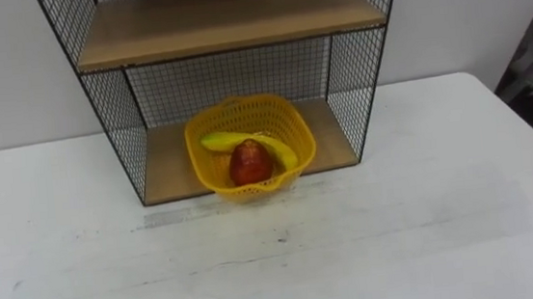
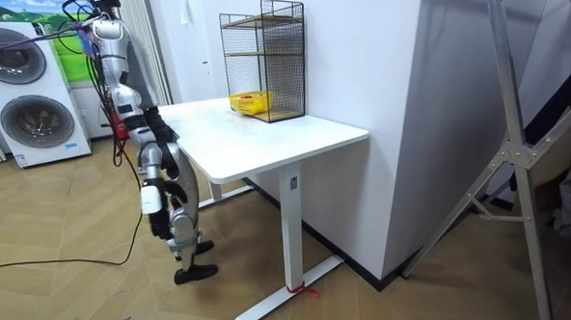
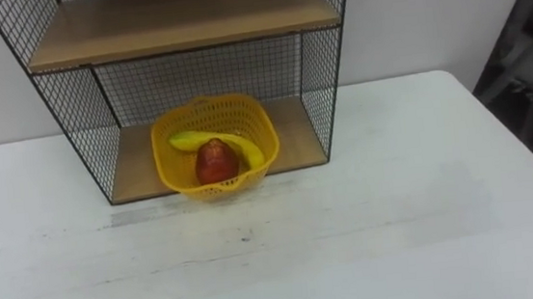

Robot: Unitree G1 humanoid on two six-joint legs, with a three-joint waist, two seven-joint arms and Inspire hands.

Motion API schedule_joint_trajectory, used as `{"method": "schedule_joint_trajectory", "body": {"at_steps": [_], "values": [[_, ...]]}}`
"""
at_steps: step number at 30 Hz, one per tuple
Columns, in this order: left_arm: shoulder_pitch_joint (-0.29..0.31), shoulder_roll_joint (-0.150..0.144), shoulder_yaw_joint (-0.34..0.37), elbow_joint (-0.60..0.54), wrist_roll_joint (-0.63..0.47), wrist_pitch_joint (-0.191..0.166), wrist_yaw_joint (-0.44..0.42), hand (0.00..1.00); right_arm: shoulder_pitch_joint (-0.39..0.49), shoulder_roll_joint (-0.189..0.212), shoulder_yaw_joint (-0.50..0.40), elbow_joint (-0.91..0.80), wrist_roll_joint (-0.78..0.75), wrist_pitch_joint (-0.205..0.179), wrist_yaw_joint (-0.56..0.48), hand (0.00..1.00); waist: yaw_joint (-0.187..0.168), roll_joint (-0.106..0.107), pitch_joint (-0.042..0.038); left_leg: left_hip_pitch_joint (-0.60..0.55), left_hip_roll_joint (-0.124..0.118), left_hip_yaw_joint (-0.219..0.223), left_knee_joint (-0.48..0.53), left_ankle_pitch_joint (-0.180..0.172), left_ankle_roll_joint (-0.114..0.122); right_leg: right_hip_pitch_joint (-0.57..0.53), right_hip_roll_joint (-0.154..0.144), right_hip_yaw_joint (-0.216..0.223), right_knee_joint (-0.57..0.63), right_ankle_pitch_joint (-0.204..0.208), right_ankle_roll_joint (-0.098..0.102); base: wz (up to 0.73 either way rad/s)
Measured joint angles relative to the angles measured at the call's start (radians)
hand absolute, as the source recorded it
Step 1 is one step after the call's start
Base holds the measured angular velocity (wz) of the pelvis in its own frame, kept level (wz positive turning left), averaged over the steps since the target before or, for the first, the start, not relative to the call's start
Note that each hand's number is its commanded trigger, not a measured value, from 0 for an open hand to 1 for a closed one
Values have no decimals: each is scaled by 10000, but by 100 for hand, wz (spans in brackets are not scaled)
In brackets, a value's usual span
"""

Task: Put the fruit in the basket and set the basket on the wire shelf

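- The yellow basket [image 1: 250, 143] sits at my twelve o'clock on the lower board [image 1: 167, 168] of the wire shelf [image 1: 117, 124]. It is inside the open front, and its near rim pokes slightly past the board's front edge.
- Both fruits lie in the basket. A banana [image 1: 219, 141] runs across it from ten o'clock to four o'clock, and a red fruit [image 1: 249, 163] rests against it on the six o'clock side.
- The upper board [image 1: 226, 22] is bare wood, straight above the basket.
- The shelf stands at the far end of the white table [image 1: 381, 236], backed against the wall.
- A few dark specks mark the tabletop between me and the shelf.
- Something dark hangs at my two o'clock, off the table's corner.
- In the room view I stand at the table's edge on the room view's left, leaning back from it.
- My right hand [image 2: 150, 200] hangs low by my side, well apart from the basket. It is small there, but it is spread.
- Two washing machines [image 2: 36, 120] stand behind me.
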Motion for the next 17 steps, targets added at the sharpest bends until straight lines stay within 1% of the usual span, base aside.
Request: {"method": "schedule_joint_trajectory", "body": {"at_steps": [1, 2, 3, 4, 5, 6, 7, 9, 11, 12, 17], "values": [[-18, -4, -48, 3, 171, 75, -84, 0, -6, 1, 119, 9, -405, 2, 197, 0, 1, 1, 17, -2, 4, -1, 3, 1, 0, 1, 6, -1, -10, 5, -7, 0], [-39, 0, -216, 5, 367, 171, -208, 0, -85, -5, 427, -38, -1227, 0, 505, 0, 9, 4, 33, -8, 12, -3, 0, 1, -1, -9, 15, -2, -21, 8, -13, 0], [-41, 0, -333, 6, 461, 193, -252, 0, -170, -14, 571, -42, -1592, -3, 653, 0, 30, 14, 40, -9, 17, 6, -3, 1, 0, -17, 20, 8, -27, 12, -18, 0], [-46, 2, -623, 29, 490, 198, -307, 0, -260, -41, 933, -18, -2121, 4, 863, 0, 44, 34, 53, 19, 26, 12, -9, 1, 0, -21, 39, 33, -61, 28, -27, -7], [-66, -6, -871, 74, 590, 219, -383, 0, -383, -62, 1255, -1, -2601, 20, 1074, 0, 50, 51, 92, 36, 30, 20, -30, 2, 0, -18, 54, 75, -80, 48, -36, -8], [-73, -4, -1004, 96, 668, 252, -440, 0, -408, -64, 1384, 4, -2815, 40, 1159, 0, 53, 60, 111, 41, 32, 21, -32, 2, 0, -19, 63, 97, -81, 54, -39, -9], [-83, -6, -1193, 104, 782, 379, -533, 0, -476, -62, 1607, 4, -3212, 113, 1324, 0, 52, 73, 124, 46, 34, 21, -32, 2, 1, -21, 73, 125, -82, 59, -42, -6], [-100, -40, -1209, 117, 1102, 546, -661, 0, -635, -50, 1673, 92, -3588, 217, 1638, 0, 37, 76, 124, 78, 32, 20, -61, 2, 2, -2, 74, 141, -86, 62, -45, -2], [-103, -40, -1208, 126, 1349, 641, -737, 0, -619, -53, 1673, 119, -3737, 223, 1844, 0, 14, 80, 131, 112, 33, 9, -61, 3, 1, 55, 79, 137, -109, 70, -49, 0], [-115, -40, -1208, 126, 1373, 725, -763, 0, -611, -52, 1673, 130, -3742, 288, 1967, 0, 5, 79, 149, 131, 34, 0, -61, 1, 4, 114, 81, 133, -121, 71, -49, 0], [-129, -94, -1210, 115, 1438, 966, -918, 0, -616, -50, 1959, 337, -4031, 464, 2258, 0, 22, 76, 142, 154, 37, 12, -60, 2, 3, 121, 85, 158, -114, 70, -49, 0]]}}
